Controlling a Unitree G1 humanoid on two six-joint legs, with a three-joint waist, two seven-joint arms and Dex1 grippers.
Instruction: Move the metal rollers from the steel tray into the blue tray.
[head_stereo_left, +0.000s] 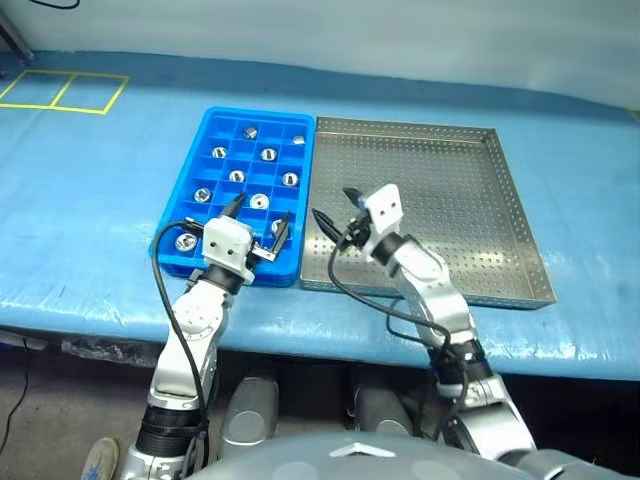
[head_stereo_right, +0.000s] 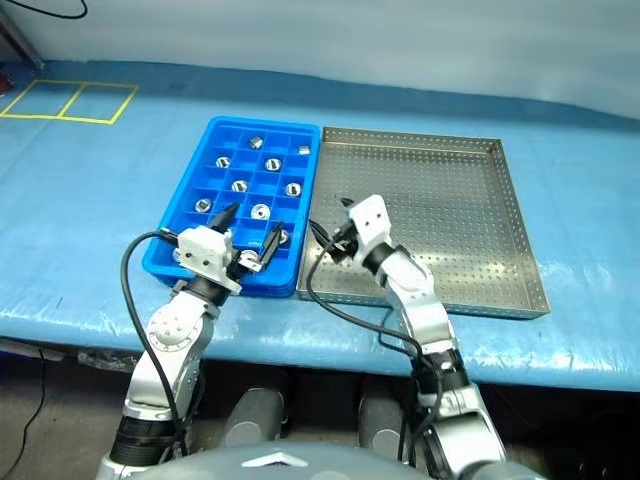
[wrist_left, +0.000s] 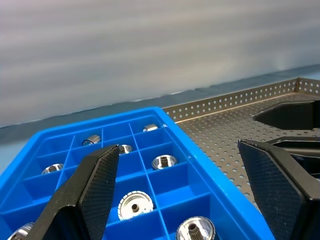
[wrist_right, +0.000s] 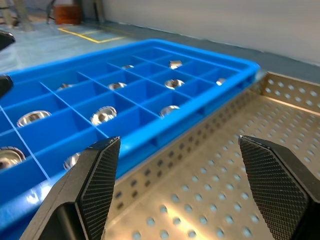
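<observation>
A blue-covered work surface (head_stereo_left: 90, 220) is carrying two trays lying side by side and touching along one edge. On the left, the bright blue rectangular plastic tray (head_stereo_left: 305, 200) with a grid of square compartments is holding the small shiny silver metal rollers (head_stereo_left: 269, 154), one to a compartment, spread over many of the cells; several cells are lying bare. The left gripper (head_stereo_left: 258, 222) is hovering over the near end of this blue tray, its two black fingers (wrist_left: 95, 185) standing wide apart with nothing between them. Through the left wrist view, flanged rollers are showing in the cells just beyond the fingers. To the right, the large square grey steel tray (head_stereo_left: 520, 220) with a perforated floor and low raised rim is lying with no roller visible on its floor. The right gripper (head_stereo_left: 336, 205) is hanging over the near left corner of the steel tray, just beside the blue tray's wall, pointing toward that tray. Its fingers (wrist_right: 100, 175) are likewise standing wide apart, gripping nothing.
</observation>
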